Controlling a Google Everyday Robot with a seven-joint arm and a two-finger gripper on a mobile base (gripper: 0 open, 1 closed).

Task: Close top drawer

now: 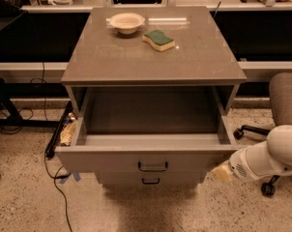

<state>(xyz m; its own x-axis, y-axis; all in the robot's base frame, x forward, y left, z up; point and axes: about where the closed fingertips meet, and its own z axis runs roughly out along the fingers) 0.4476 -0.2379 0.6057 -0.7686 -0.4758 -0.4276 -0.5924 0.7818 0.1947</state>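
The top drawer [112,159] of the grey cabinet [194,57] is pulled far out and is empty inside. Its flat grey front carries a small dark bar handle [153,166] at centre. The bottom drawer [122,179] shows just below with the same handle. My gripper [223,172] is at the end of the white arm, low at the right, next to the right end of the top drawer's front.
A cream bowl [127,21] and a green-and-yellow sponge [159,39] lie on the cabinet top. An office chair [284,100] stands at the right behind my arm. Cables [54,144] run over the floor at the left.
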